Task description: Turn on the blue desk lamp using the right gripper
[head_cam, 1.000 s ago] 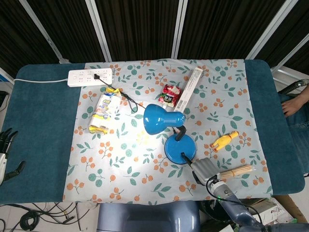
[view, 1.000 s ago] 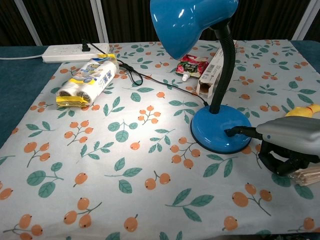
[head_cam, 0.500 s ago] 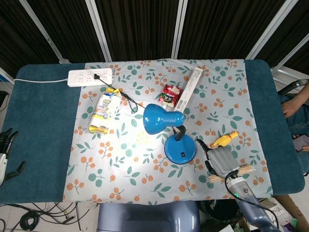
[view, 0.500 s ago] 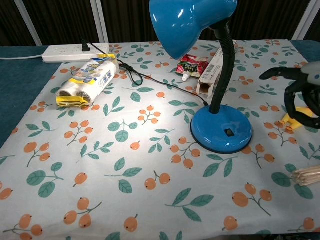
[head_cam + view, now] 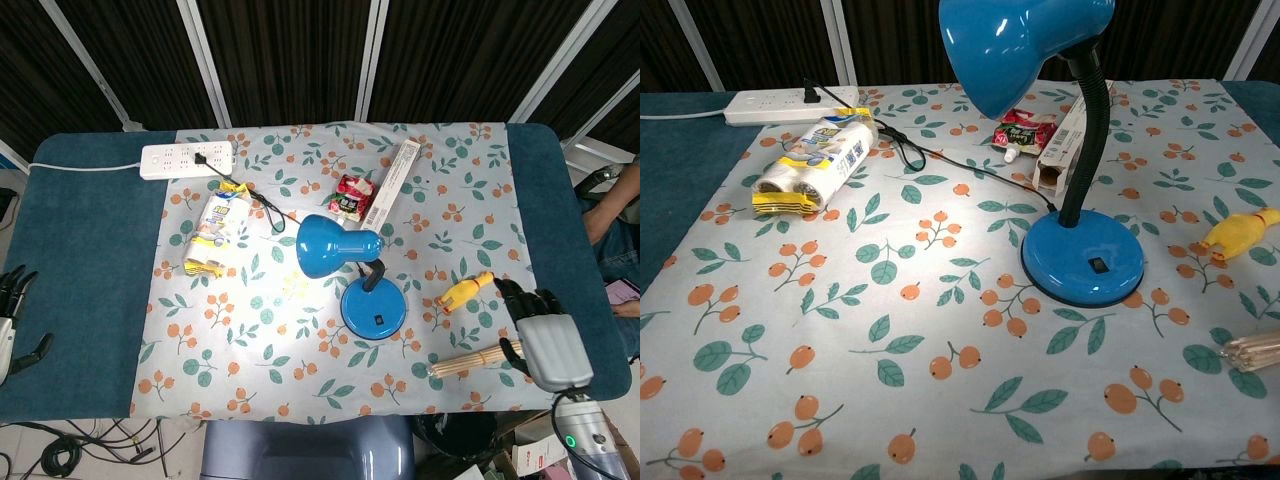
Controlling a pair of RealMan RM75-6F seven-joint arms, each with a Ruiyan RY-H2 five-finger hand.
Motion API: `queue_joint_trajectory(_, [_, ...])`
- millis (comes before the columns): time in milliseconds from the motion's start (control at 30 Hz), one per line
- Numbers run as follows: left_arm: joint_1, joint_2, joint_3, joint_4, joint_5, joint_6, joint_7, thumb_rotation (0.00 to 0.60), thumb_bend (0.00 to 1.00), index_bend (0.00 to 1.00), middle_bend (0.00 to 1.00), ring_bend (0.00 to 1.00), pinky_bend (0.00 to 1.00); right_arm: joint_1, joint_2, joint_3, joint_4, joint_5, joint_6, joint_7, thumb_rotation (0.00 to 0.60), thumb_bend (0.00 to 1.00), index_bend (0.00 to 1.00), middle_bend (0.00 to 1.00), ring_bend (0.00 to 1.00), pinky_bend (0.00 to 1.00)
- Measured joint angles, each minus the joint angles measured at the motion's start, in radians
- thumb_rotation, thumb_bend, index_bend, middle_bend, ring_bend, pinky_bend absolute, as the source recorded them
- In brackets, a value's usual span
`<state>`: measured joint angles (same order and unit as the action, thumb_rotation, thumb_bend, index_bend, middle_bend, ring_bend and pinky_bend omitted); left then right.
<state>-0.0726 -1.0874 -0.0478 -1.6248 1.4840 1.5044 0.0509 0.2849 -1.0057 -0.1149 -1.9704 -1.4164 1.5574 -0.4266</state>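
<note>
The blue desk lamp [image 5: 345, 262] stands mid-cloth; its shade [image 5: 1020, 45] points down-left and a bright patch of light lies on the cloth beneath. A small black switch [image 5: 1098, 265] sits on its round base [image 5: 1085, 262]. My right hand [image 5: 545, 335] is at the table's right front edge, well away from the base, fingers spread and holding nothing. It is out of the chest view. My left hand [image 5: 12, 310] rests off the table's left edge, fingers apart and empty.
A white power strip [image 5: 188, 157] with the lamp's black cord lies back left. A yellow snack packet [image 5: 215, 232], a red pouch [image 5: 350, 196] and a long carton [image 5: 390, 183] lie behind the lamp. A yellow rubber chicken [image 5: 463, 291] and wooden sticks [image 5: 478, 359] lie by my right hand.
My right hand has drawn back from the lamp base to the right, past the sticks to the table's right edge, and left the chest view. The lamp has stayed lit throughout.
</note>
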Motion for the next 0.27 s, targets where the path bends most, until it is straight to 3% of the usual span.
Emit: queue_joint_trajectory(267, [0.001,0.000,0.000,-0.002,0.003,0.004,0.000,0.600,0.29,0.02,0.00,0.01,0.00,-0.134,-0.051,-0.029,0.176,-0.074,0.144,0.081,0.600,0.26,0.00,0.10,0.24,0.16])
